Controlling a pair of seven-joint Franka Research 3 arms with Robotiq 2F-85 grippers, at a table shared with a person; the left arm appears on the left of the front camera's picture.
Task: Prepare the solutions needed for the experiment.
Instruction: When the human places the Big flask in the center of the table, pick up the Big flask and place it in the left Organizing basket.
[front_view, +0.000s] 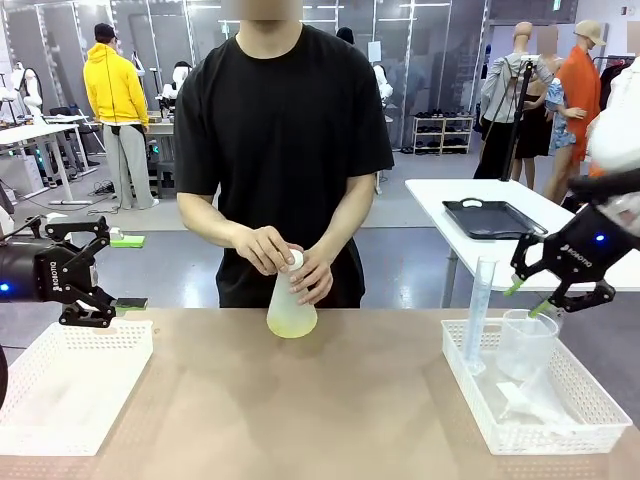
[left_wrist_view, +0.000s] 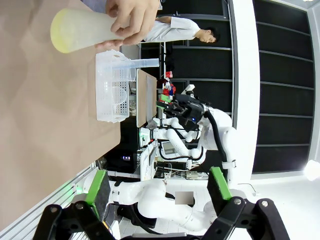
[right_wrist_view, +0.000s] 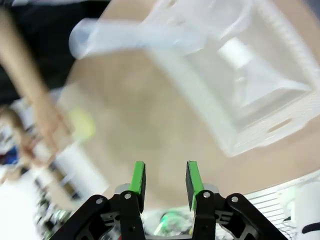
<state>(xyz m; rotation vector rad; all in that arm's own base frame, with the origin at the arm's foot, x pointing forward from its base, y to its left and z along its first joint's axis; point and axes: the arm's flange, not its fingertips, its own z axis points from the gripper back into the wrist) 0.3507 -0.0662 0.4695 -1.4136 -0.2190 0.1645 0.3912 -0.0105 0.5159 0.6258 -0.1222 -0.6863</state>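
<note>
Tan table (front_view: 380, 400) in a big open lab, and the mixing step looks like the person's job right now.
The solution (front_view: 291, 322), a shallow pale yellow layer, sits in a conical flask (front_view: 290, 298) at the far middle, with a person's hand (front_view: 262, 247) on top. The left gripper (front_view: 108, 272) hovers wide open over the left basket (front_view: 40, 440); the right gripper (front_view: 527, 298) is part-way apart and empty above the beaker (front_view: 525, 345). Both are well apart from the flask. Next, I'd guess either arm reaches inward once it's let go.

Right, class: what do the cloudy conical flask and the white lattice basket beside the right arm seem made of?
Cloudy conical flask: probably plastic, frosted; yellow-green liquid shows dimly through its wall. White lattice basket: likely moulded plastic, matte; walls are a regular grid of holes.
</note>
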